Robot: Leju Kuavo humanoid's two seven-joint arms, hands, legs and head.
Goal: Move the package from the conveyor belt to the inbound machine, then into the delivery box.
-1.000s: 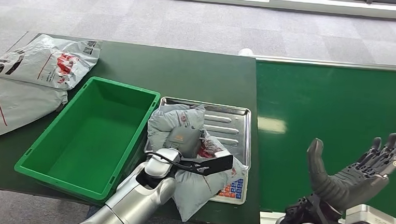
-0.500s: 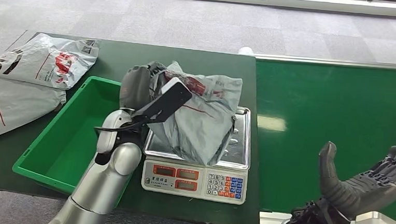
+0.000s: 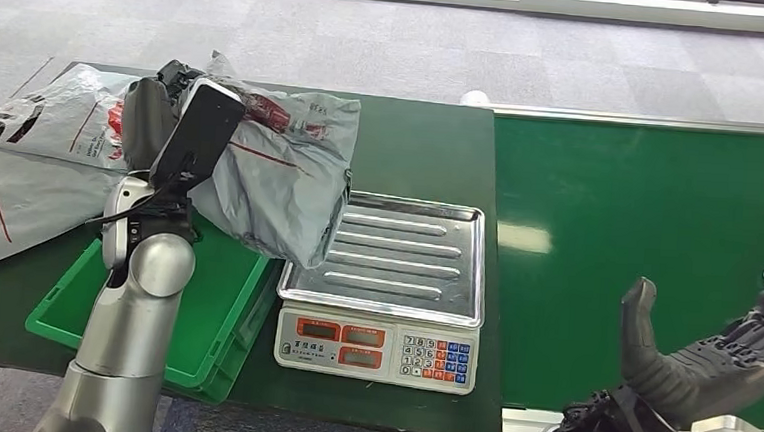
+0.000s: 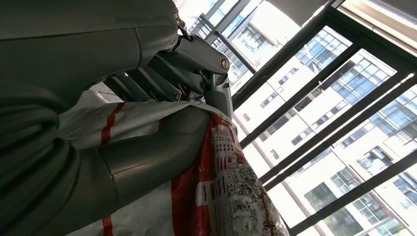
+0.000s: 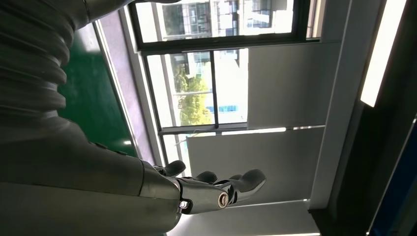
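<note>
Left hand (image 3: 164, 113) is gripping the grey package (image 3: 281, 170) aloft over the green delivery box's (image 3: 100, 334) far rim, right hand (image 3: 716, 347) is idling open-palmed; the slack bag is likely risking snagging that rim and landing on the desk (image 3: 412, 143).

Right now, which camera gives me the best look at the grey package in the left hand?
The head view: it shows the whole grey package gripped by the left hand, hanging above the green bin beside the scale tray. The left wrist view shows just a close patch of its red-printed skin under the fingers. The right wrist view faces windows.
</note>
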